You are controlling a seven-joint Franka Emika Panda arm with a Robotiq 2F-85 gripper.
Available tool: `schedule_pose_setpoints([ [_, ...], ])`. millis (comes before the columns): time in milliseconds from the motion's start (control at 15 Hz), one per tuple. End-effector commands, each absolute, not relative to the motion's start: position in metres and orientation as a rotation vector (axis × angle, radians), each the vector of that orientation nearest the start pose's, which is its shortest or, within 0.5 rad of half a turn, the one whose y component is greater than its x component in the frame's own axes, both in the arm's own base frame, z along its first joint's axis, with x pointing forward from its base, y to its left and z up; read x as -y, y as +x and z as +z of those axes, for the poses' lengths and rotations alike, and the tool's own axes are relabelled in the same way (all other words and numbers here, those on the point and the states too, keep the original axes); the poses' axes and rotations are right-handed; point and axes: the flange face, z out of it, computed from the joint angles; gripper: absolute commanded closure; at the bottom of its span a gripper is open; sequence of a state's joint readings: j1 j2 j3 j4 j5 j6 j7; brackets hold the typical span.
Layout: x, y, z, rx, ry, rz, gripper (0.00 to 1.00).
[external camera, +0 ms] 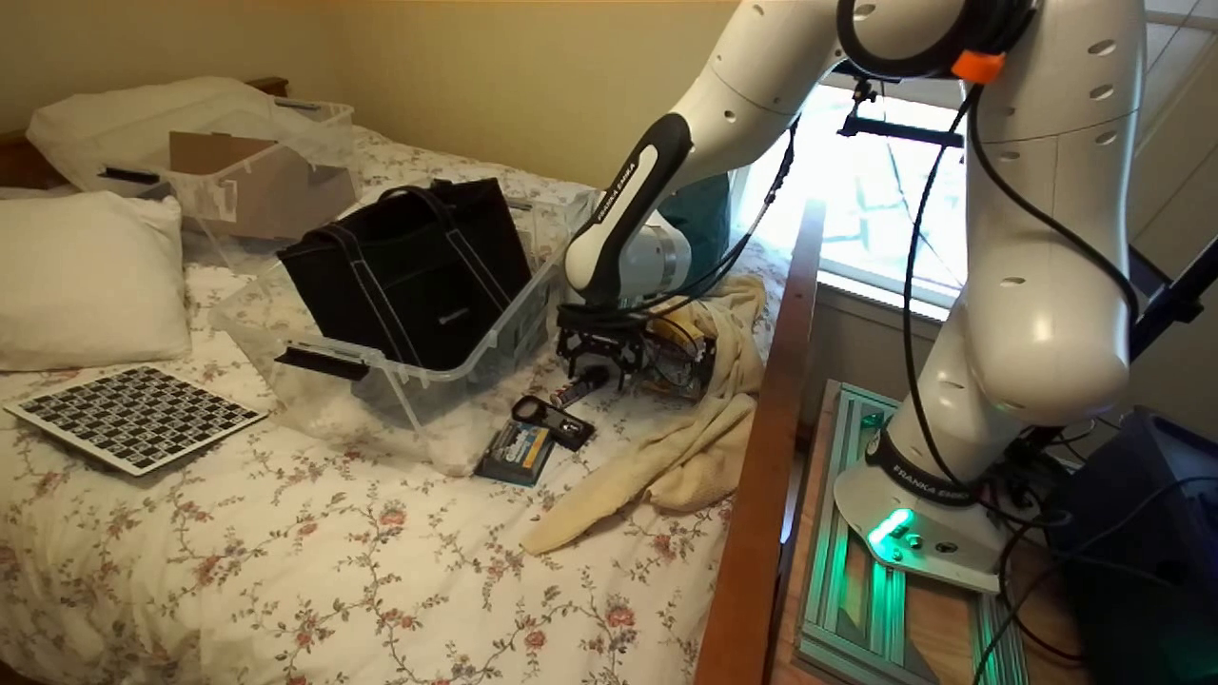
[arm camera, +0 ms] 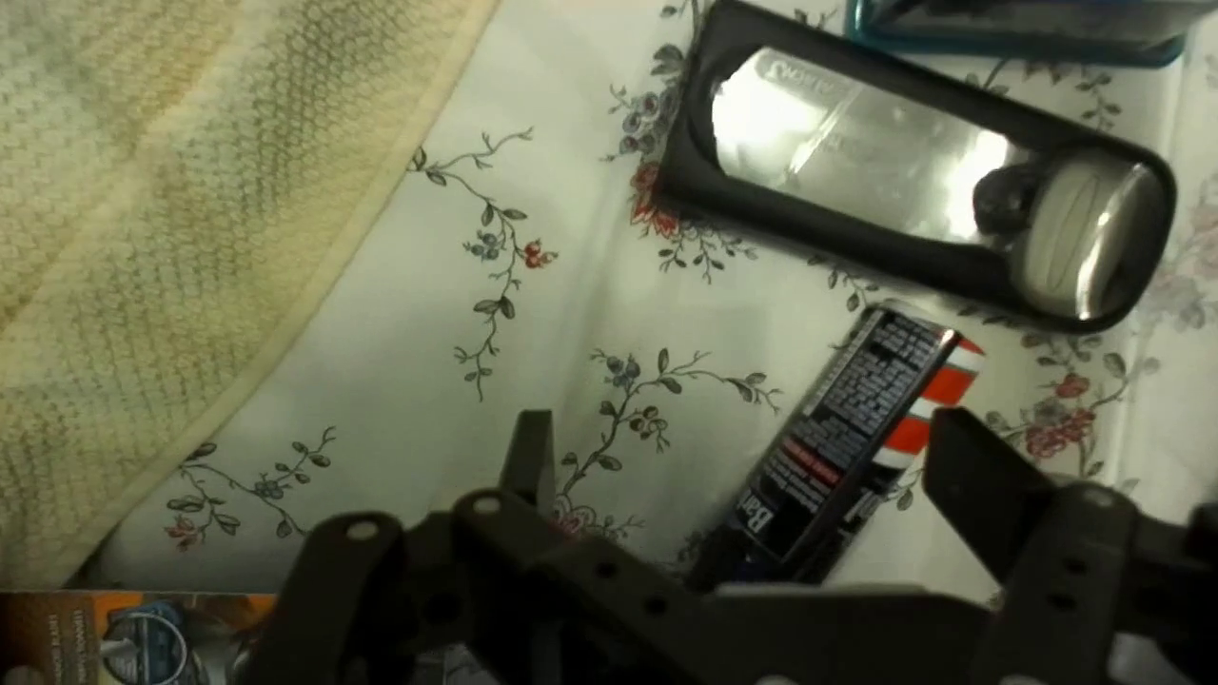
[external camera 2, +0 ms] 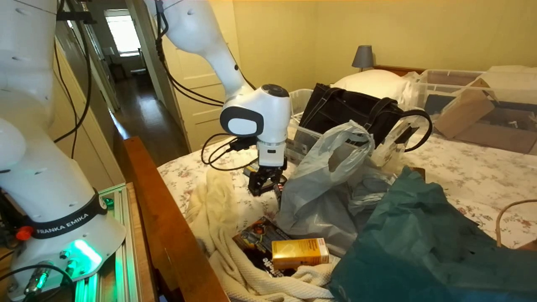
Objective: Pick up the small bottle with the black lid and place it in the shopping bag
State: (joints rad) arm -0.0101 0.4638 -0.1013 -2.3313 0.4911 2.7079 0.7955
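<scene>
The small bottle (arm camera: 842,428) lies on its side on the floral bedspread in the wrist view. It is dark with a text label and a red-and-white striped side. Its dark lower end is partly hidden behind the gripper. It also shows in an exterior view (external camera: 572,390). My gripper (arm camera: 742,452) is open and empty, with its fingers wide apart above the bed and the bottle slanting between them, nearer the right finger. The gripper also shows in both exterior views (external camera: 599,371) (external camera 2: 267,186). The black shopping bag (external camera: 409,276) leans tilted in a clear bin, also seen in an exterior view (external camera 2: 352,111).
A black flashlight-like item (arm camera: 904,171) and a teal-edged box (external camera: 517,452) lie beside the bottle. A cream blanket (external camera: 704,466), a yellow box (external camera 2: 300,253), a grey plastic bag (external camera 2: 319,205) and a dark teal bag (external camera 2: 423,251) are near. The clear bin (external camera: 447,381) has raised walls.
</scene>
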Motion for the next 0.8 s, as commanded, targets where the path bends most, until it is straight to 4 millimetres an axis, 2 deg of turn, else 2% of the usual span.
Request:
schedule_pose_setpoints([
  [0, 0.074, 0.514, 0.115, -1.995, -2.348, 0.105, 0.00],
  [267, 0.069, 0.529, 0.101, -2.050, -2.315, 0.069, 0.00],
  [333, 0.068, 0.532, 0.097, -2.062, -2.310, 0.072, 0.09],
  [400, 0.067, 0.534, 0.093, -2.072, -2.306, 0.083, 0.24],
  [533, 0.066, 0.539, 0.086, -2.084, -2.303, 0.093, 0.34],
  [600, 0.066, 0.541, 0.082, -2.090, -2.306, 0.098, 0.50],
  [733, 0.066, 0.546, 0.076, -2.093, -2.308, 0.109, 0.62],
])
